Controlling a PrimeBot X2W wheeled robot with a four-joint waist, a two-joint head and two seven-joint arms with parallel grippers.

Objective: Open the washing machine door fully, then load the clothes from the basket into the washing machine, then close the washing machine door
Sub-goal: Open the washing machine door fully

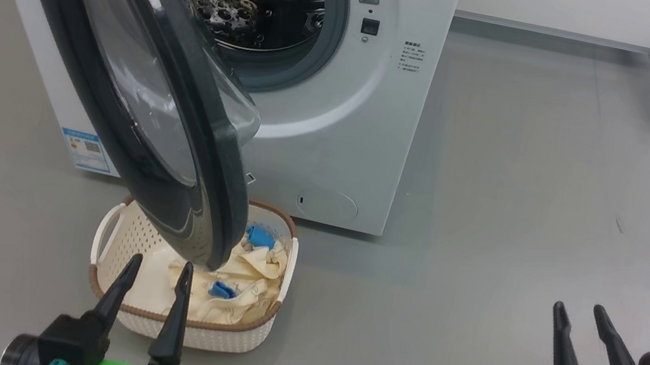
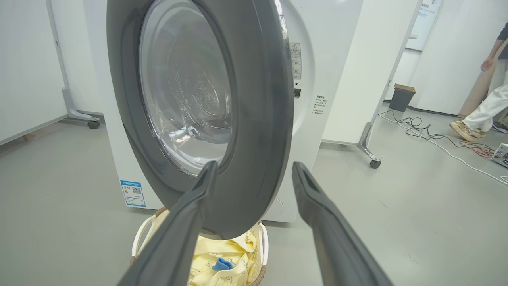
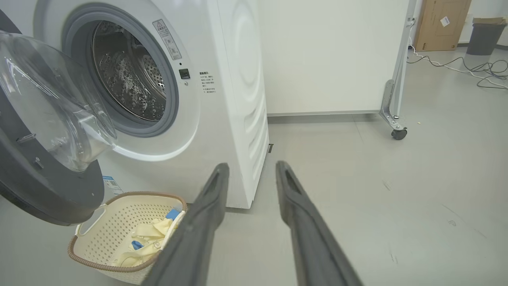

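Pretty sure I'm in a lab or test space, not anyone's home. The washing machine (image 3: 238,99) just stands out on a bare grey floor (image 1: 527,211), with white partition panels (image 3: 329,55) on caster wheels (image 3: 399,134) behind it. There are loose cables (image 2: 420,129) across the floor, a cardboard box (image 3: 442,24) and a bin (image 3: 482,37) by the wall, and a person (image 2: 482,111) off to the side.

Grey floor (image 1: 533,179) stretching wide and reflecting soft light, white partition panel (image 3: 329,55) standing on a castor wheel (image 3: 399,134), cables (image 2: 428,133) lying near a dark bin (image 2: 401,99).
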